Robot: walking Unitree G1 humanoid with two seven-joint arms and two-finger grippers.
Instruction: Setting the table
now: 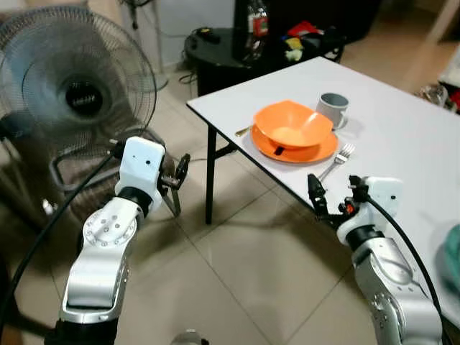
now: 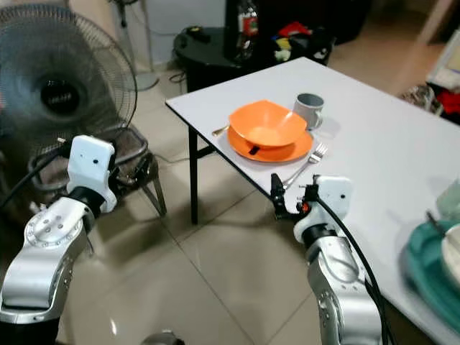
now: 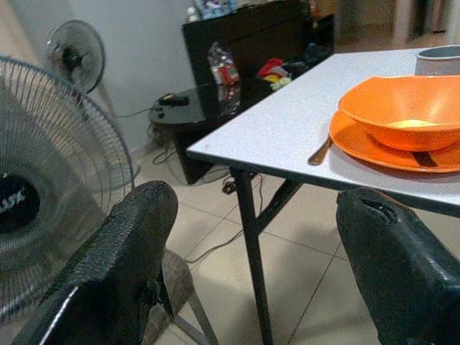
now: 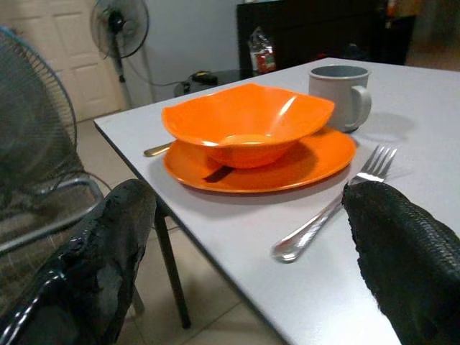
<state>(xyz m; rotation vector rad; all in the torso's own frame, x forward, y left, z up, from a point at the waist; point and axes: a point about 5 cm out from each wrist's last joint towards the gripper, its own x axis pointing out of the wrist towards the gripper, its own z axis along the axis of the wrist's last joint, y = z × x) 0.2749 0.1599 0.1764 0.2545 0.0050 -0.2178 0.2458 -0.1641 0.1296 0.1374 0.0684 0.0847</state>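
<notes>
Right gripper (image 1: 314,192) sits closest to me, fingers apart, empty, poised at the white table (image 1: 402,136) edge just short of the fork (image 1: 336,162) handle. Fork lies beside the orange plate (image 1: 323,149), which carries the orange bowl (image 1: 291,123); grey mug (image 1: 333,109) stands behind, a gold utensil (image 1: 242,131) on the plate's other side. I judge one place setting laid. Left gripper (image 1: 177,183), fingers apart, hangs over floor near the standing fan (image 1: 75,90).

Glossy orange plastic bowl (image 4: 248,122), shiny metal fork (image 4: 334,205), matt white table (image 4: 424,129)
</notes>
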